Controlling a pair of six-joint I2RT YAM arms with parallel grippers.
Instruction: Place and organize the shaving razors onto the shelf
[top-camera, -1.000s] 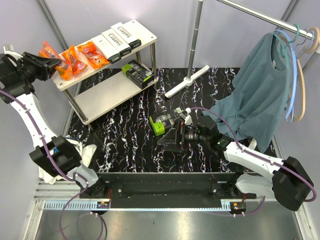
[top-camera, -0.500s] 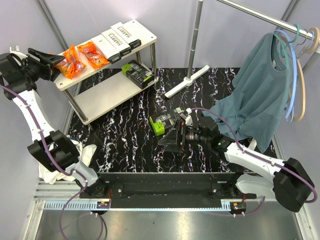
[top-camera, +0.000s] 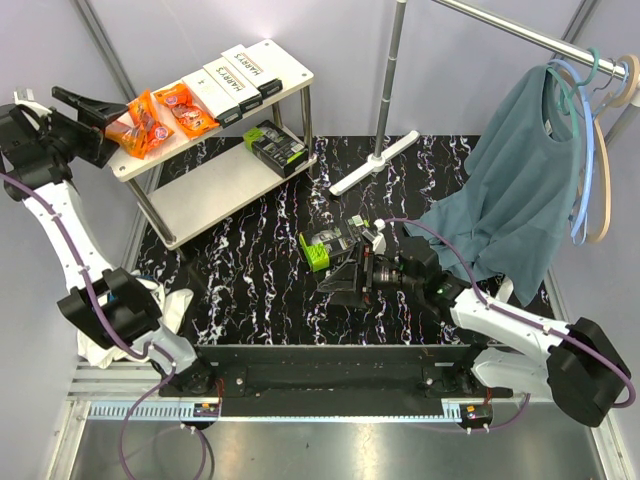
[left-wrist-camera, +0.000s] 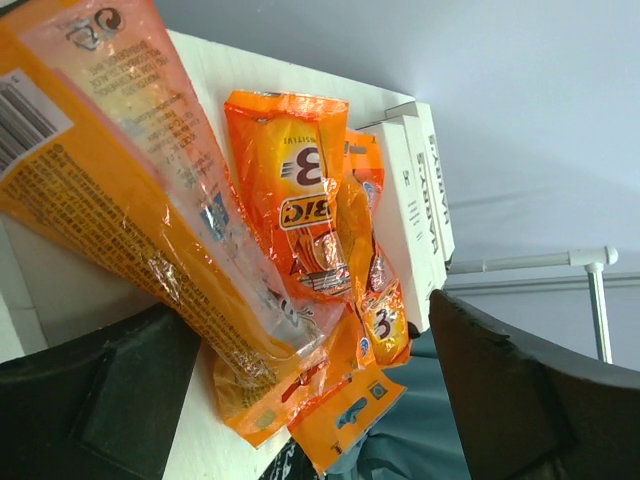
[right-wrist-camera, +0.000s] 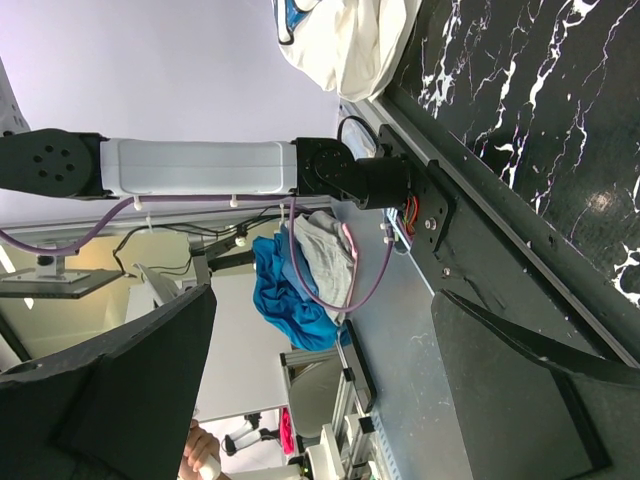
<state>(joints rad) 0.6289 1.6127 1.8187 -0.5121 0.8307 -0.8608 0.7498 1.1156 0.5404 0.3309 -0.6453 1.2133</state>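
One black-and-lime-green pack (top-camera: 325, 247) is not yet on the shelf (top-camera: 215, 190). It lies on the marbled table (top-camera: 250, 270), near the middle and well apart from the rack. The other razors are already placed. The orange packets (top-camera: 150, 120) are at the left end of the upper board and the white boxes (top-camera: 235, 80) are side by side at its far right end. A second green pack (top-camera: 275, 147) is on the right end of the lower board.

The left claw (left-wrist-camera: 302, 305) is at the left end of the upper board with its jaws spread wide. Its wrist camera shows the nearest orange packet lying flat on the board between the two fingers, so I judge it released, not grasped.

The right claw (right-wrist-camera: 325, 295) is also wide open and holds nothing. In its own camera only the table edge and the background show between the fingers.

For the coming move the right arm is clearly the nearer one. The loose pack lies just beside the right claw, on its far-left side. Its long axis runs about left to right, with the lime end to the left. I think the claw must turn toward the far side and close across the short width of the pack.
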